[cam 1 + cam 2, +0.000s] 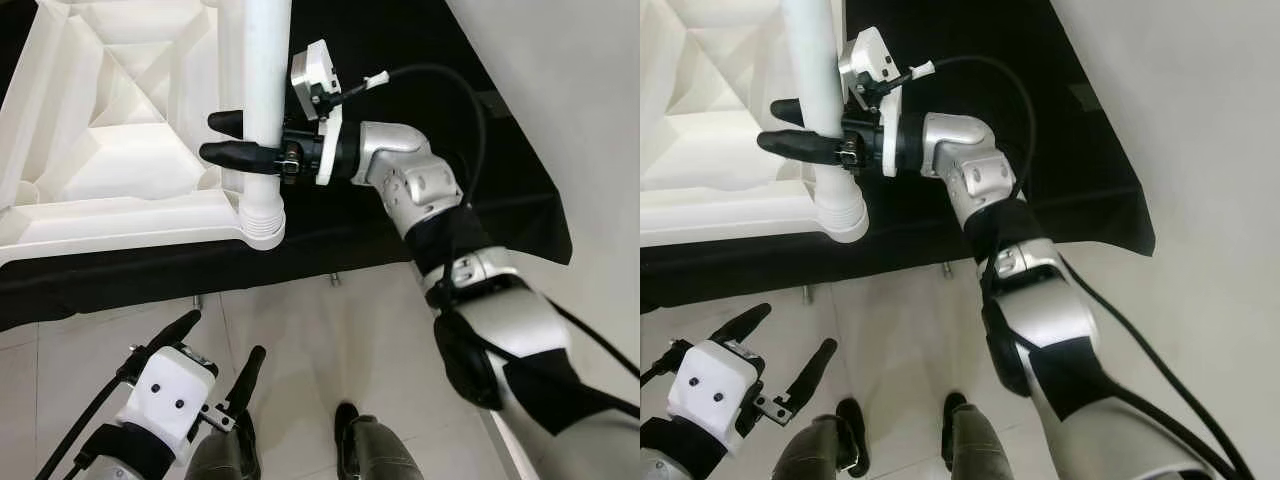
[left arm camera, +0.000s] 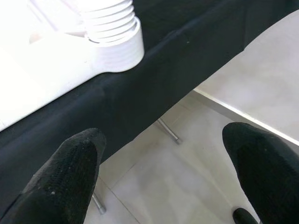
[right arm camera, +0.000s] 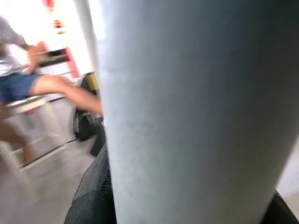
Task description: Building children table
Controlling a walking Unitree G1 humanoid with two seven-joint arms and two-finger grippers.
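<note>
One white table leg (image 1: 265, 90) sits pinched between my right gripper's (image 1: 228, 138) jaws, seated in the upturned tabletop's (image 1: 110, 120) corner socket (image 1: 262, 222) below them; next I'd likely twist it home, left gripper (image 1: 222, 352) spread idle

a black cloth (image 1: 400, 60) covers a work table standing on pale glossy floor tiles (image 1: 330, 340). thin metal legs (image 2: 169, 132) show just under the cloth's edge. a blurred person (image 3: 28, 79) sits beyond it.

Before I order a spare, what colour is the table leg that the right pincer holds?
White, the same as the tabletop; the table leg shows best in the left eye view, gripped by the right pincer.
</note>
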